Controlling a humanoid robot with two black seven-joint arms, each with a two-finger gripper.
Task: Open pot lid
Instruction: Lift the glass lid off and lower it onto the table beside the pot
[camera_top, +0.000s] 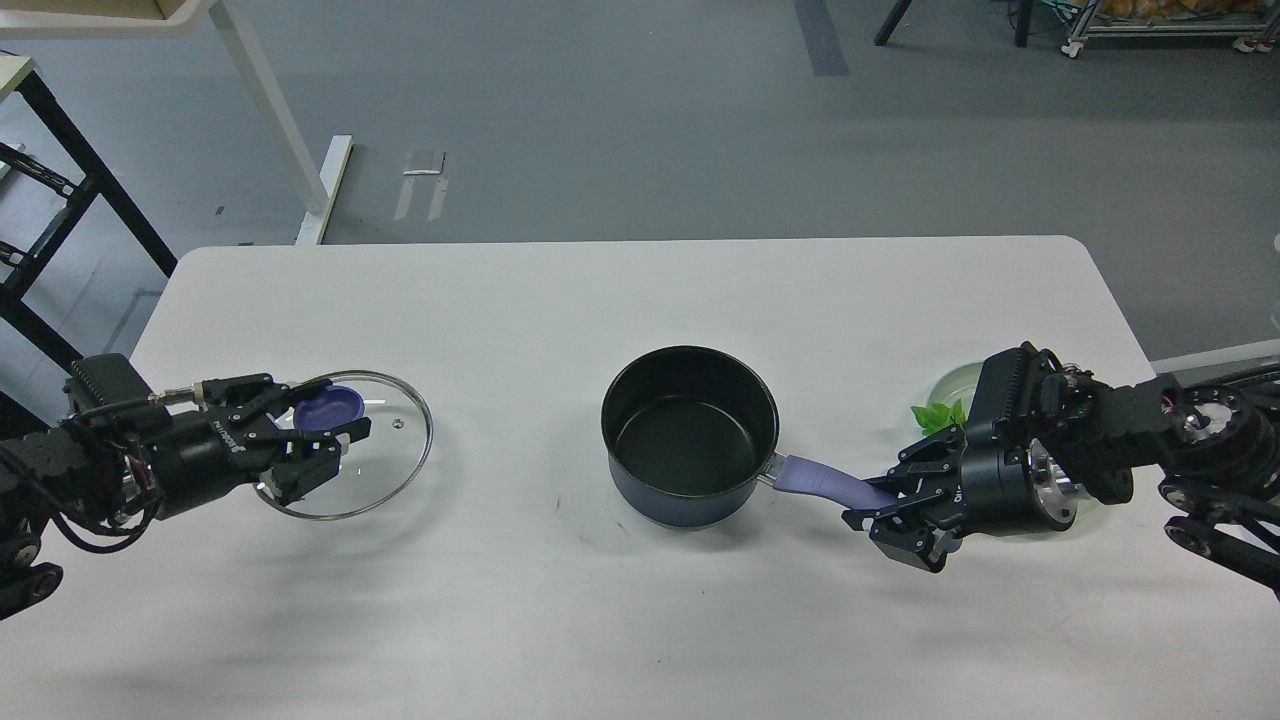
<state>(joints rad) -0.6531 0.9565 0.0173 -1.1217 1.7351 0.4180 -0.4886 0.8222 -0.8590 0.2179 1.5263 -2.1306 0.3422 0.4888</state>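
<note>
The dark blue pot (664, 497) stands uncovered at the middle of the white table (600, 620), its black inside empty. Its lilac handle (815, 480) points right. My right gripper (888, 508) is shut on the end of that handle. The glass lid (390, 455) with a metal rim and a blue knob (330, 407) is at the table's left, low over or on the surface; I cannot tell which. My left gripper (322, 428) is shut on the knob, one finger on either side.
A small glass dish (950, 383) with green leaves (935, 414) sits at the right, just behind my right gripper. Table legs and a black frame stand on the floor beyond the far left corner.
</note>
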